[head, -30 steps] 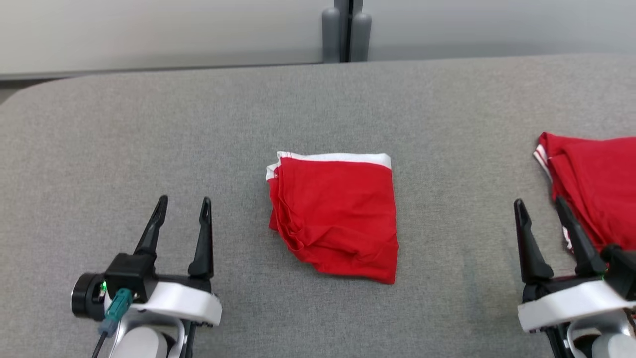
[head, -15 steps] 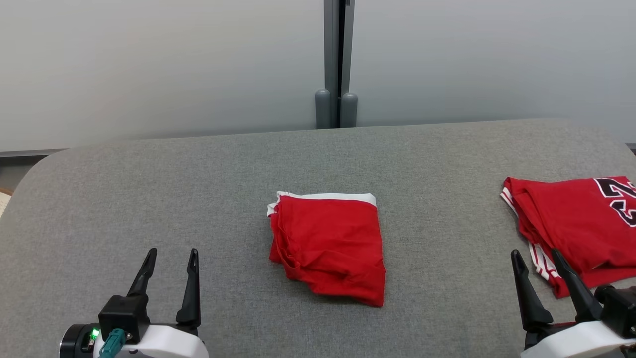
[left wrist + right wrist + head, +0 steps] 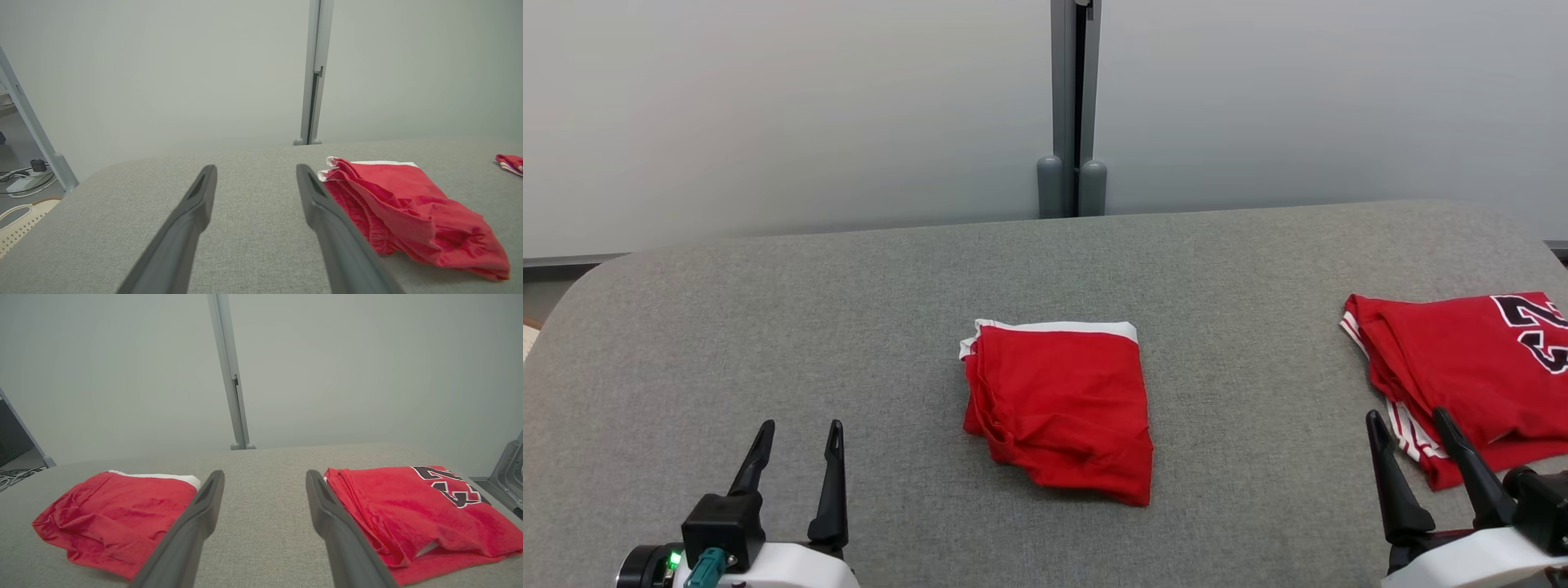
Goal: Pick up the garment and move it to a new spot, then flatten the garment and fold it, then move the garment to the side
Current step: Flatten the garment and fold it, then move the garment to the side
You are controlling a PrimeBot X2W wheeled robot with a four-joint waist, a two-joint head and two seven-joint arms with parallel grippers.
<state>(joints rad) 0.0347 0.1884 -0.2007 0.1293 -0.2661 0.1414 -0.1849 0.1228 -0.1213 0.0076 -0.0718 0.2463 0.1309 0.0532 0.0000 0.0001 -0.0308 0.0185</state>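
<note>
Centrally, folded red garment (image 3: 1058,408) on table (image 3: 768,327), left fingers (image 3: 832,482) apart, right fingers (image 3: 1392,474) apart

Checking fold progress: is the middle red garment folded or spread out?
Folded. The red garment lies as a compact block on the grey table, stacked layer edges showing along its left side, near corner rumpled.
</note>
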